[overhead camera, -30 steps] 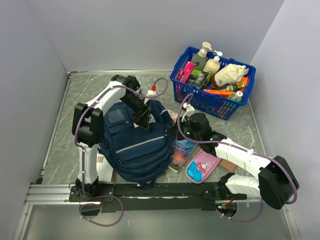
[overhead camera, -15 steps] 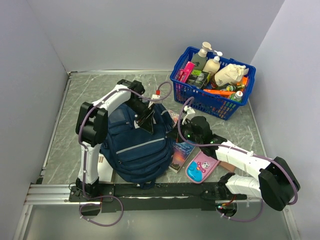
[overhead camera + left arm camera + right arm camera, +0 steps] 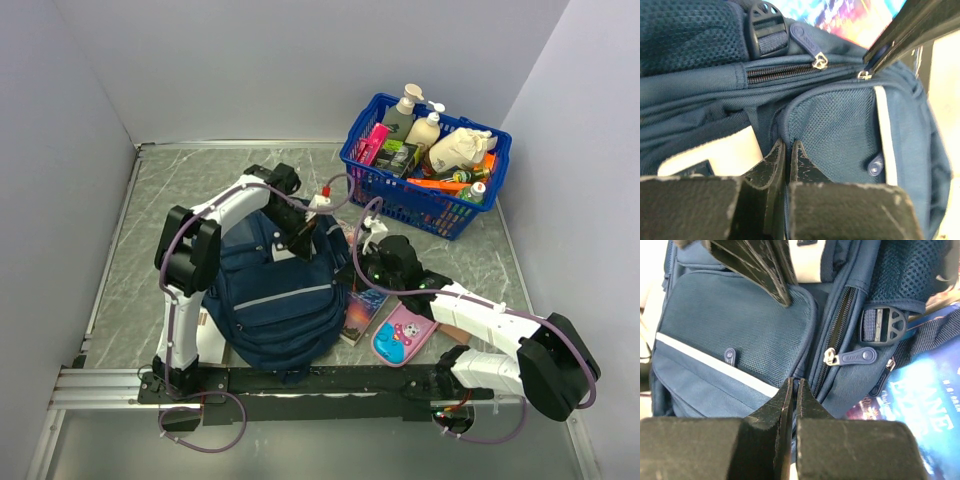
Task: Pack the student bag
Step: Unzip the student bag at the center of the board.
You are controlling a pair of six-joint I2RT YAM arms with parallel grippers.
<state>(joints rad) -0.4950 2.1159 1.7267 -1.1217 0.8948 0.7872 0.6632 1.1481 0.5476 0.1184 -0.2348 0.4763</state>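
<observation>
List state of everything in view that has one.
student bag, lying front up, visible side zip looks closed
left gripper, shut, tips at the bag's pocket seam
right gripper, shut, tips at the pocket edge
blue basket, upright, full
book, closed, flat by the bag

Left hand point(image 3: 787, 150): both fingers pressed together, tips at the near edge of the mesh front pocket point(image 3: 840, 130) of the student bag point(image 3: 700, 90). Cannot tell whether fabric is caught between them. White patch point(image 3: 715, 152) lies just left of the fingers. Pale stripe point(image 3: 885, 135) runs down the pocket's right side, with a small blue tab point(image 3: 875, 164) beside it. Above the pocket: zip with silver pull point(image 3: 819, 61) and black buckle point(image 3: 767, 27). Right hand point(image 3: 871, 55) enters from upper right, tip at a second silver pull point(image 3: 863, 75). Colourful book cover point(image 3: 850, 15) at top edge.
</observation>
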